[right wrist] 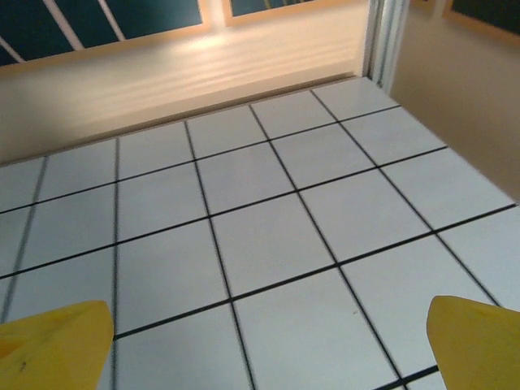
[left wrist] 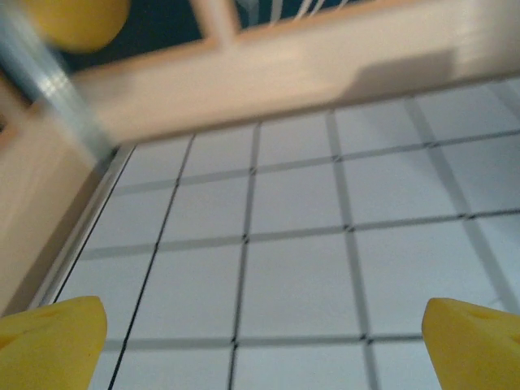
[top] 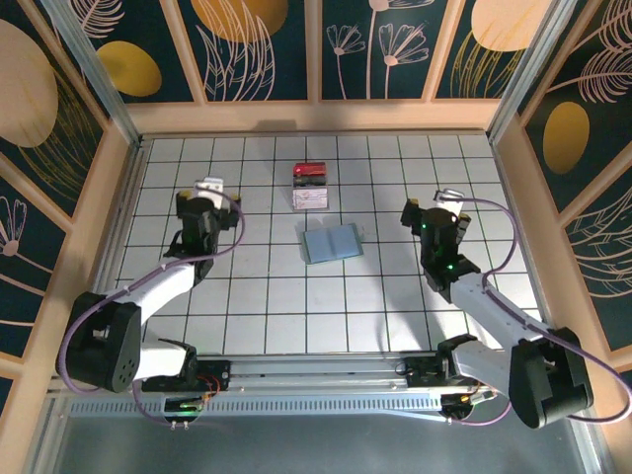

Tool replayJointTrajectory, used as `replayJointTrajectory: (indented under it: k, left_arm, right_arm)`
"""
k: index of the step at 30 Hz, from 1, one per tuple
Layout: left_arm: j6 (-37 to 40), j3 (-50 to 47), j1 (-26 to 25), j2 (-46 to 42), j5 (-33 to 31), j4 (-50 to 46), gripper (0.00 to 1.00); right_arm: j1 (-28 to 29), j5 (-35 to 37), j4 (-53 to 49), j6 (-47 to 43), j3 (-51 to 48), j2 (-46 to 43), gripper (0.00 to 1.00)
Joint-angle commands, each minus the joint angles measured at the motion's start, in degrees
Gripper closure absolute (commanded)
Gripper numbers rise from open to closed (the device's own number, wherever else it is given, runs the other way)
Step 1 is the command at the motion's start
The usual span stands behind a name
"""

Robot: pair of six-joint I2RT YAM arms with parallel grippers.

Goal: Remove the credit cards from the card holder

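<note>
Top external, open card holder (top: 332,243), cards (top: 311,188) beyond, left gripper (top: 209,187), right gripper (top: 446,198) spread, empty

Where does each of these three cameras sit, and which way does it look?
Top: above, behind the arms, looking down on table, holder, left claw, right claw.
Left wrist: on the left arm, facing table and far wall past its yellow fingertips.
Right wrist: likewise, facing the far right corner.
Both share: table, wall.

Top view looks down, wrist views skim (closely) shared table (top: 296,296)
</note>
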Motion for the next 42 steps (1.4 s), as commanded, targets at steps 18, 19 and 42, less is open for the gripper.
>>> replayJointTrajectory:
  k: [18,19,42]
  left_arm:
    - [-5.77,-16.75,7.46,9.45,-3.74,41.87,0.01]
    - [-6.19,-16.20,7.44,9.57,-4.53,41.07,0.01]
    - [-6.67,-15.39,9.60,9.44,2.23,38.62,0.01]
  right_arm:
    - [-9.62,-8.87,50.90,-9.55,-19.10,7.74,0.01]
    - [-10.10,-9.50,51.22,-9.56,-19.06,7.91,0.01]
    - [-22.20,-29.21,64.13,-6.85,-18.71,27.27,0.01]
